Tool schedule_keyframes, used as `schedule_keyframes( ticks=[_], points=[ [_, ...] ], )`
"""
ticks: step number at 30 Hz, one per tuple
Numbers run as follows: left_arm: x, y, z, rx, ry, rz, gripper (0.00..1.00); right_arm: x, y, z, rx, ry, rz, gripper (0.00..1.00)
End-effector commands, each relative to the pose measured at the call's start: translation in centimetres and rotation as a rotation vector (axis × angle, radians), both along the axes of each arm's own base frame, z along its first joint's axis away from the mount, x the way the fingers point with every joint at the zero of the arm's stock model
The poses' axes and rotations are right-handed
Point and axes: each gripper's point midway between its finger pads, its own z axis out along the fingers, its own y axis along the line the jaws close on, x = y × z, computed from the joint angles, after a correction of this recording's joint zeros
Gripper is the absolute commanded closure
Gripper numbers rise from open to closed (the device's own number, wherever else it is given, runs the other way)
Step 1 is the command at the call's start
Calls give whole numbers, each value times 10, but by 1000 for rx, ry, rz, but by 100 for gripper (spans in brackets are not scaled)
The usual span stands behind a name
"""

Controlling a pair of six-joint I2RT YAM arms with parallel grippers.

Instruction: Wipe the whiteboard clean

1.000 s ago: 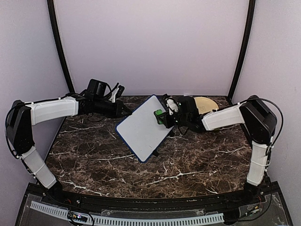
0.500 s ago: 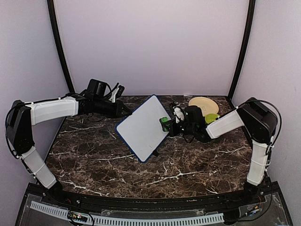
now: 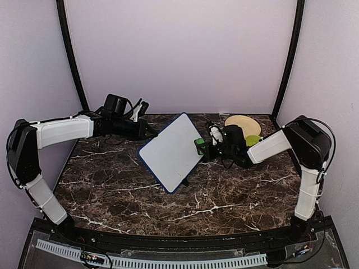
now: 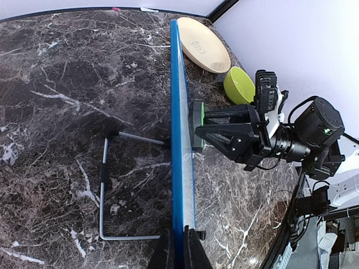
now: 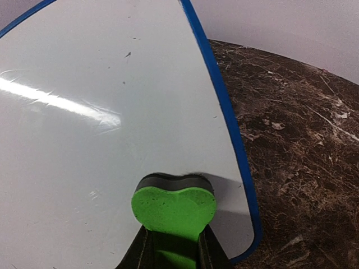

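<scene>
Left arm: is reaching along the table's back, left gripper point(image 4: 178, 253) clamping the whiteboard point(image 4: 177, 140) by its rim.
Right arm: is stretching leftward, right gripper point(image 5: 173, 249) pinching the green eraser point(image 5: 174, 208) against the board's face.

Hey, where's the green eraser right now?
The green eraser is right of centre in the top view, held by the right gripper against the whiteboard near its right edge, with the green bowl further right.

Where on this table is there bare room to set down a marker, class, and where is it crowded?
The table is bare across its near half, from the whiteboard to the front edge. Crowded: far right, around the eraser, plate and green bowl.
</scene>
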Motion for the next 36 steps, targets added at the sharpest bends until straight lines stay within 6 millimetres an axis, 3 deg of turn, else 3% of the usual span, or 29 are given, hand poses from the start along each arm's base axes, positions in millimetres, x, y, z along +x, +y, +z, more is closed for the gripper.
schedule_keyframes(
  ticks=[1, 5, 13, 20, 26, 30, 36],
  points=[
    [-13, -10, 18, -42, -35, -59, 100, 10, -6, -6, -15, -6, -28, 99],
    [-13, -10, 18, -44, -35, -58, 100, 0, 3, -1, 11, -5, 6, 100],
    [-14, -10, 15, -47, -31, -58, 100, -37, 47, 13, 60, -20, 109, 99],
    [-14, -11, 17, -51, -35, -63, 100, -62, 84, 43, 80, -53, 192, 99],
    [-14, -8, 12, -40, -28, -52, 99, -64, 80, 65, 63, -86, 199, 99],
    [-12, -7, 15, -41, -36, -39, 93, -64, 73, 77, 60, -100, 192, 99],
    [-6, -1, 17, -31, -45, 1, 68, -71, 62, 100, 55, -125, 189, 99]
  ],
)
